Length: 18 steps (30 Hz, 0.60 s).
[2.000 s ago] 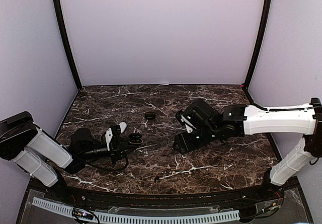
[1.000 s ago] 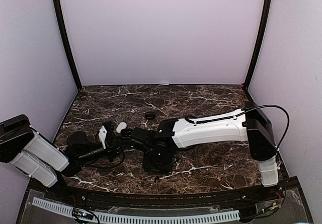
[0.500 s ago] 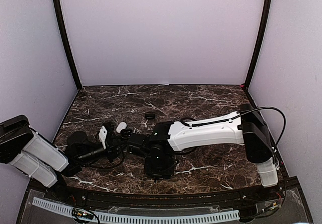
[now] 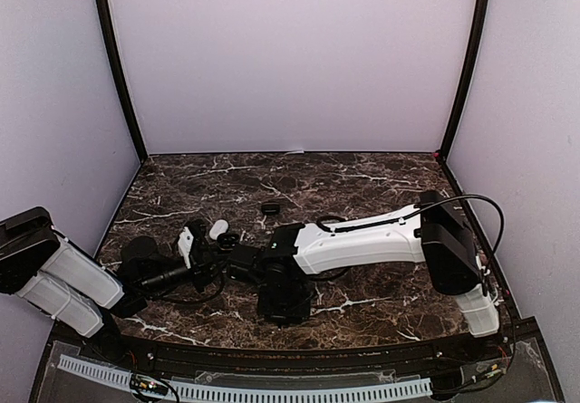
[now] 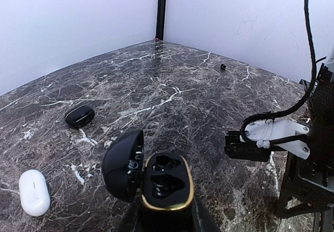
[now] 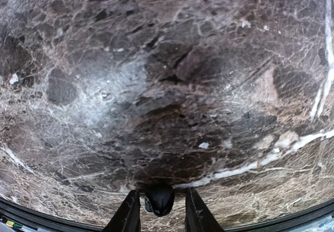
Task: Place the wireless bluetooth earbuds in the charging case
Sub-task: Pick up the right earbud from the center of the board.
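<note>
My left gripper (image 5: 166,217) is shut on an open black charging case (image 5: 167,182) with a gold rim. The lid (image 5: 123,164) is swung to the left and both sockets look empty. The case also shows in the top view (image 4: 228,240). My right gripper (image 6: 160,194) is low over the table near its front edge (image 4: 285,308). It is open, with its fingers (image 6: 128,214) on either side of a small black earbud (image 6: 159,200), and a gap shows on each side. Another tiny black bud (image 5: 223,66) lies far across the table.
A white closed case (image 5: 34,192) lies to the left of the held case, also seen from above (image 4: 217,229). A black closed case (image 5: 79,116) lies further back (image 4: 270,208). My right arm's white link (image 4: 362,235) stretches across the middle of the table.
My right arm has swung from the right side across to the near middle and lowered its gripper over the earbud. My left gripper has shifted slightly left with the open case.
</note>
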Tool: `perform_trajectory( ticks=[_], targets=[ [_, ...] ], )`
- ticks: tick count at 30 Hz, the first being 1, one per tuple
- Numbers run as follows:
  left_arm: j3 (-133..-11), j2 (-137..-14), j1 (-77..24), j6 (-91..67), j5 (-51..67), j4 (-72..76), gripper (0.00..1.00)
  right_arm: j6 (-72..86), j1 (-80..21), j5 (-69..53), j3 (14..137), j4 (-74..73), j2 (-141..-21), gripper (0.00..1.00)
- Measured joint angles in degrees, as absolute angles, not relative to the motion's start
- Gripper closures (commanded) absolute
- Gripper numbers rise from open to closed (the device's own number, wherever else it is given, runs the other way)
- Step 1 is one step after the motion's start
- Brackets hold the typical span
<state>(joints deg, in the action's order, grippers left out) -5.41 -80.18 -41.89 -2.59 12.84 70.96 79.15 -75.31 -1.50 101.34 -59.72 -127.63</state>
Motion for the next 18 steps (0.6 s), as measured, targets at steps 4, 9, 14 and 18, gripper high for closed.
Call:
perform_trajectory(
  ticks=[4,9,14,18],
  targets=[
    [-5.4,-80.1,-41.9,-2.6,12.8,70.9,0.91,79.2,-75.2,-1.6,102.6,-60.3,-128.6,0.76],
    [-5.4,-79.7,-41.9,-2.6,12.8,70.6,0.91,78.0,-75.2,-1.6,104.4,-61.2,-129.6,0.83],
    [-5.4,-79.4,-41.9,-2.6,13.0,70.6,0.91,77.0,-75.0,-1.2,104.6,-61.1,-129.6,0.86],
    [-5.4,-79.4,-41.9,-2.5,13.1,70.6,0.91,75.9,-74.9,0.4,104.9,-61.1,-129.6,0.86]
  ],
)
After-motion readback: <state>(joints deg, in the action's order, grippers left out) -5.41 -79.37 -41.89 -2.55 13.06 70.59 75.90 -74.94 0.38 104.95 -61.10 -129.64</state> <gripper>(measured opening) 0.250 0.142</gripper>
